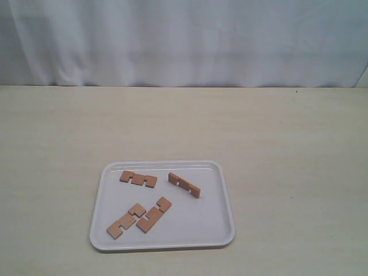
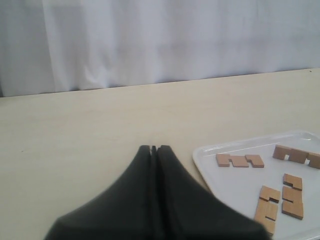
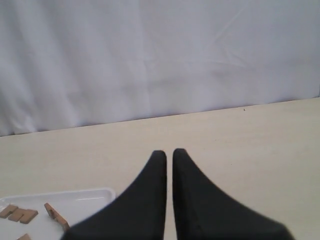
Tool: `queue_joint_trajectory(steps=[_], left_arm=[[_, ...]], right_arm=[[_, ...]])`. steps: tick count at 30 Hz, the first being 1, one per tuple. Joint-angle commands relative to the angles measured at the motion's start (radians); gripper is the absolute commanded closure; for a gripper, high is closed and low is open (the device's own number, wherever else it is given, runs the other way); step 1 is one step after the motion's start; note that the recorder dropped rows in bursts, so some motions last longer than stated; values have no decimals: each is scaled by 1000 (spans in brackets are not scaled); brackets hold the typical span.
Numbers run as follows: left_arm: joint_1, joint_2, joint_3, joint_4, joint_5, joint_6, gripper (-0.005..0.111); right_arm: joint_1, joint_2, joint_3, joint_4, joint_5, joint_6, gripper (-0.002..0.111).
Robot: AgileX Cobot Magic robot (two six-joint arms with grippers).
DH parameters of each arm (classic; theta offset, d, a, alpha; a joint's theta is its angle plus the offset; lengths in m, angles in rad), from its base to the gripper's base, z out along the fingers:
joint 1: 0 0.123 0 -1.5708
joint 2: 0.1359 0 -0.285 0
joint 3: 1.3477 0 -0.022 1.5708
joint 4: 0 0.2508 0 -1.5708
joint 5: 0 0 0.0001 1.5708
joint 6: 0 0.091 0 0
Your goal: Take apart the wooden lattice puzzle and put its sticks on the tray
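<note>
Sticks point(image 1: 138, 177): four, all separate, lying inside white tray point(image 1: 195, 223) | three on its left half, two of them side by side, fourth alone toward right | left gripper point(image 2: 153, 148): jaws pressed together, empty, above table point(image 1: 287, 172) beside tray | right gripper point(image 3: 169, 151): closed, holding nothing

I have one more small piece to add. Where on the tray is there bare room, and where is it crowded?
Freest is the near right corner of the tray, bordered by its rim, the stick on edge and the diagonal pair. Crowded: the near left, where that pair lies close together; the far left corner holds the fourth stick.
</note>
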Motion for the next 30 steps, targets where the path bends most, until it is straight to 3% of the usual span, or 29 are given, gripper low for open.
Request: queue_joint_trajectory(steps=[1,3,30], left_arm=[[-1,0,2,-2,-11,-3,107],[-1,0,2,-2,-11,-3,107],[-1,0,2,-2,-11,-3,107]], right_arm=[[-4,-6,1,1,178,2,104],[-4,-6,1,1,259,2,104],[-4,-6,1,8,260,3,104]])
